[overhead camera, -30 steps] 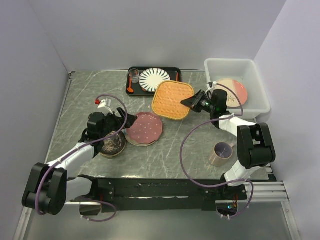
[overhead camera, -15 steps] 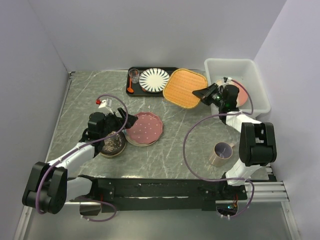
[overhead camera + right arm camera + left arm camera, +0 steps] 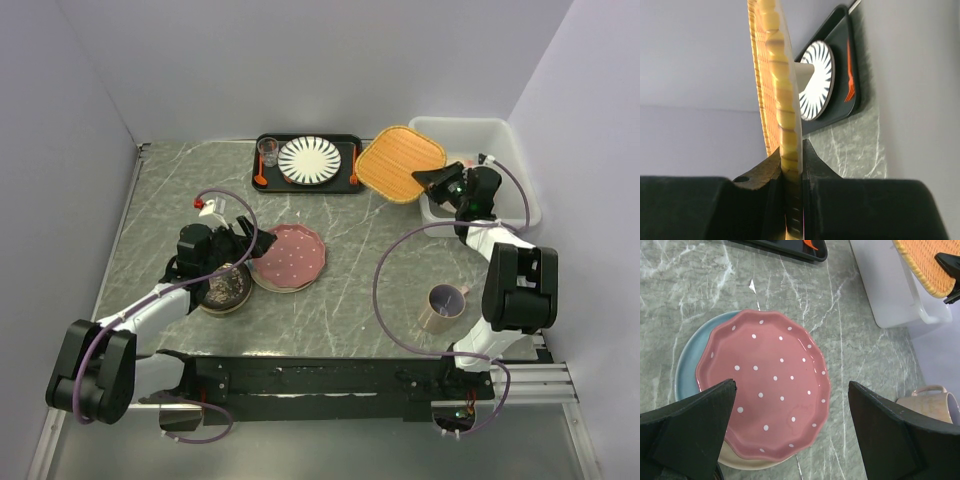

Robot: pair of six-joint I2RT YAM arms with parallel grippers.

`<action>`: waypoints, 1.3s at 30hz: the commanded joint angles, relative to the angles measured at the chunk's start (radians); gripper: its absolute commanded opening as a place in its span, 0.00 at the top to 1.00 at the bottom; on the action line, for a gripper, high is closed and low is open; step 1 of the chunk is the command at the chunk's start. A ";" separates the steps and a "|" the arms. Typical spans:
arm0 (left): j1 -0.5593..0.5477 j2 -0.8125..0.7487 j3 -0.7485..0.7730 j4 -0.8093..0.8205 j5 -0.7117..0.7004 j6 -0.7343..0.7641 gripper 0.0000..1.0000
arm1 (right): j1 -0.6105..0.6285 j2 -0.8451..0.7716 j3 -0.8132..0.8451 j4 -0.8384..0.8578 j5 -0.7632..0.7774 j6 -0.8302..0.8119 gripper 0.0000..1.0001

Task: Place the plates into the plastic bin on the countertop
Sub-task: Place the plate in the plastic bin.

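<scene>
My right gripper (image 3: 432, 177) is shut on the rim of the tan woven plate (image 3: 400, 162) and holds it in the air at the left wall of the white plastic bin (image 3: 520, 190). In the right wrist view the plate (image 3: 777, 90) stands edge-on between the jaws. The pink dotted plate (image 3: 289, 255) lies on a pale blue plate and a cream one on the countertop (image 3: 340, 290). My left gripper (image 3: 248, 238) is open at its left edge. In the left wrist view the pink plate (image 3: 765, 390) lies between the open fingers (image 3: 695, 430). A dark brown patterned plate (image 3: 226, 290) sits under the left arm.
A black tray (image 3: 345, 150) at the back holds a white plate with dark radial stripes (image 3: 309, 159), a small glass (image 3: 268, 152) and orange utensils. A tan mug (image 3: 445, 303) stands at the front right. Walls enclose the left, back and right.
My right gripper has carried the tan woven plate up and to the right, from the middle of the countertop to the bin's left wall. The left arm has barely moved.
</scene>
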 commanded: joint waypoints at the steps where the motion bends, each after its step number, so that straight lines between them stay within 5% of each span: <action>1: -0.004 0.003 0.037 0.036 0.021 0.027 0.01 | -0.041 -0.040 0.048 0.120 0.039 0.066 1.00; 39: -0.004 0.043 0.044 0.045 0.016 0.036 0.01 | -0.282 -0.092 -0.084 0.215 0.128 0.162 1.00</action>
